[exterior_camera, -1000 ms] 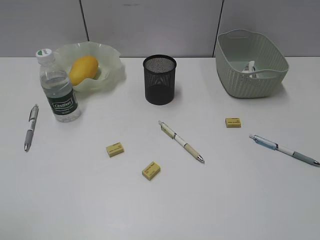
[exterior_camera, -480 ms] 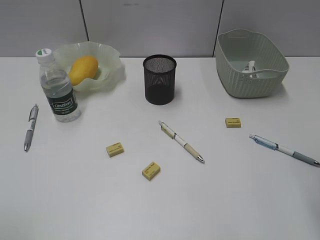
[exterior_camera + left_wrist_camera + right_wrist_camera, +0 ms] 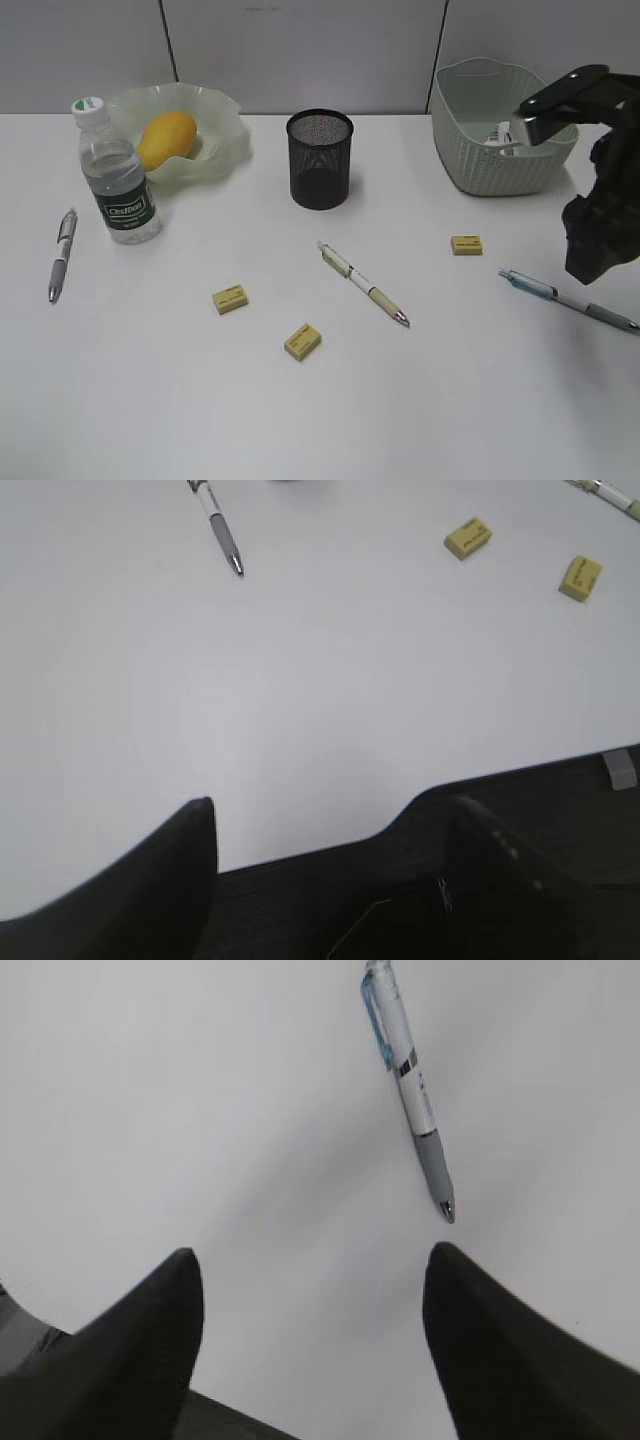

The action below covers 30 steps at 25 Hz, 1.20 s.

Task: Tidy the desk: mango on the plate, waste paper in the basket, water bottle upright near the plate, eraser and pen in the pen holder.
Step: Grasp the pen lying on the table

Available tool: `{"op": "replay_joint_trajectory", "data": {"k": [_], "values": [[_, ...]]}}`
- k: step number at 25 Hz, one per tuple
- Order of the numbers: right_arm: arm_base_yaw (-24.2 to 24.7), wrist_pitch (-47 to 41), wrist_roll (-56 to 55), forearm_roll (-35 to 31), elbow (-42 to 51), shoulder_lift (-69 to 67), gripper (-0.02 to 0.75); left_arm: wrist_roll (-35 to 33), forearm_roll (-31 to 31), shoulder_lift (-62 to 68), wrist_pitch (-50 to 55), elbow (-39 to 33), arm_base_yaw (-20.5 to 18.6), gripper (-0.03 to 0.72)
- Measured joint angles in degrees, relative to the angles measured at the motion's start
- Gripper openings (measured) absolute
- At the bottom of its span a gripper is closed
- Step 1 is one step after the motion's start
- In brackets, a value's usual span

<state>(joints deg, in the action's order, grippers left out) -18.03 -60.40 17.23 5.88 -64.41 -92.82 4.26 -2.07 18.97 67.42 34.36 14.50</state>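
Mostly plastic and matte white up here

Glassy translucent plate (image 3: 215, 140), black wire-mesh pen holder (image 3: 320, 160), woven-look plastic basket (image 3: 480, 150), clear plastic water bottle (image 3: 115, 180), smooth matte desk (image 3: 300, 420).

Count, exterior view, on 1 plain white flat desk (image 3: 300, 420):

- 3 small yellow rectangular erasers: left one (image 3: 230, 298), middle one (image 3: 302, 341), right one (image 3: 466, 244).
- 3 click pens: grey-and-white pen at the left edge (image 3: 62, 254), cream-barrelled pen in the middle (image 3: 362, 283), blue-and-white pen at the right (image 3: 565, 298).
- 1 smooth yellow-orange mango (image 3: 166, 139).
- 1 pale green translucent plate with a wavy rim (image 3: 228, 130).
- 1 clear plastic water bottle with a dark green label (image 3: 115, 178).
- 1 black wire-mesh cylindrical pen holder (image 3: 320, 160).
- 1 sage-green oval woven-look basket (image 3: 480, 155).
- 1 white crumpled waste paper (image 3: 500, 133), partly hidden.
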Motion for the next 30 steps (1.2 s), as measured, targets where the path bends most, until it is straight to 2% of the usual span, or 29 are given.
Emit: {"op": "replay_joint_trajectory", "data": {"k": [9,19,27,30], "values": [[6.7,5.9,6.3,0.2,-2.9,-11.4,0.543,0.0,-0.2,0.0,0.5,-1.4,0.0,0.540],[6.9,11.7,10.2,0.5,-3.2,-19.9,0.537,0.0,-4.5,0.0,2.3,-1.6,0.0,0.535],[7.3,14.5,10.2,1.0,-3.2,-23.6,0.489,0.0,-4.7,0.0,2.3,-1.6,0.0,0.533],[7.6,15.0,10.2,1.1,-3.3,-25.0,0.447,0.0,-4.8,0.0,2.3,-1.6,0.0,0.533]]}}
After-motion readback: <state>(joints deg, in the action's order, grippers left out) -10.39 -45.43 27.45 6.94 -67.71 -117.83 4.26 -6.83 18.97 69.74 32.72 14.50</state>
